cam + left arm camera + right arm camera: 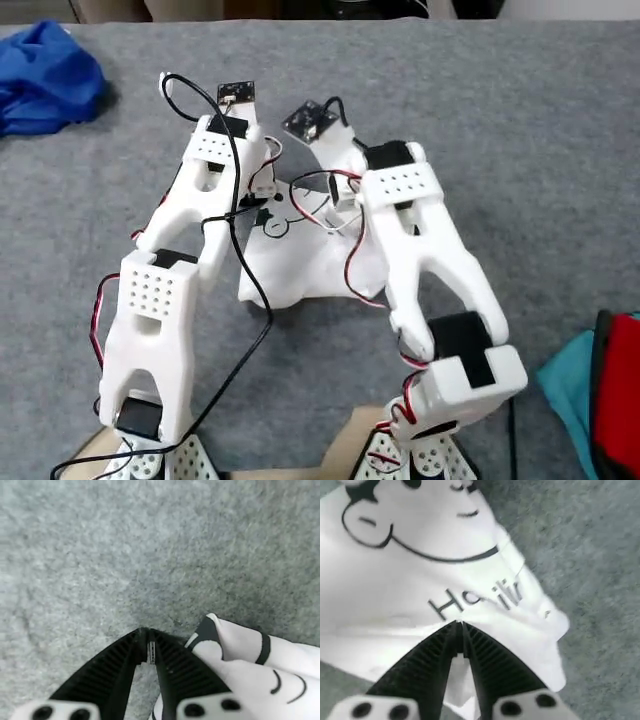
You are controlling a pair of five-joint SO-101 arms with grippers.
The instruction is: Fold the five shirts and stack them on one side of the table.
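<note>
Five pieces of cloth lie on the grey surface [500, 120]. A blue shirt [45, 75] is crumpled at the far left corner. The left claw [148, 640] is closed, and its tips rest on the table and likely pinch the edge of the white shirt [310, 265]. That white shirt is rumpled at the centre, under both arms. The right claw [458, 630] is also closed and sits right above the shirt's printed front. I cannot tell whether it pinches any fabric. At the right edge a teal shirt, a black shirt and a red shirt [622, 390] lie stacked.

The work looks to be well under way, since three shirts are already stacked, though the white shirt is not yet flattened or folded. The next move probably calls for the left claw to stay shut in place while the right one draws the white shirt out to the right to spread it flat before any fold.
</note>
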